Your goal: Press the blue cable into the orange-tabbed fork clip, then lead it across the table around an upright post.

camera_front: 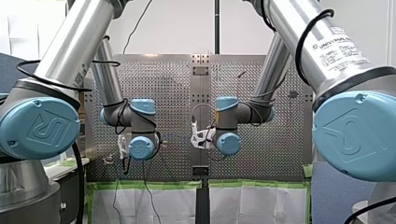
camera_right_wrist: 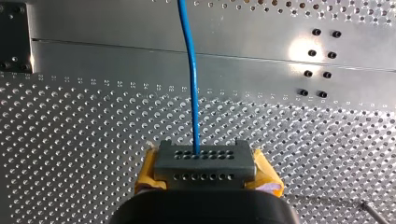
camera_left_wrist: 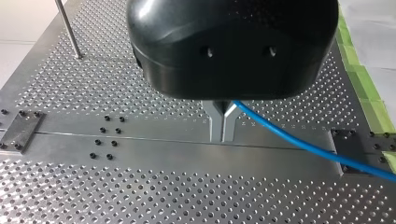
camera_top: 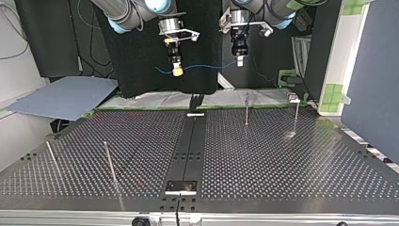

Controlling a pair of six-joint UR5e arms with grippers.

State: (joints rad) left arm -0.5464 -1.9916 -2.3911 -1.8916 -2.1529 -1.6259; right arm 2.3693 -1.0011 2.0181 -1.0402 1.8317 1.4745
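While carrying the blue cable strung between left gripper and right gripper, both clamping shut on it, hanging well above the table. Probably approaching the clip step, though not finding any orange-tabbed clip. Next, needing to lower and align it. Reading "UNIVERSAL ROBOTS" on the label.
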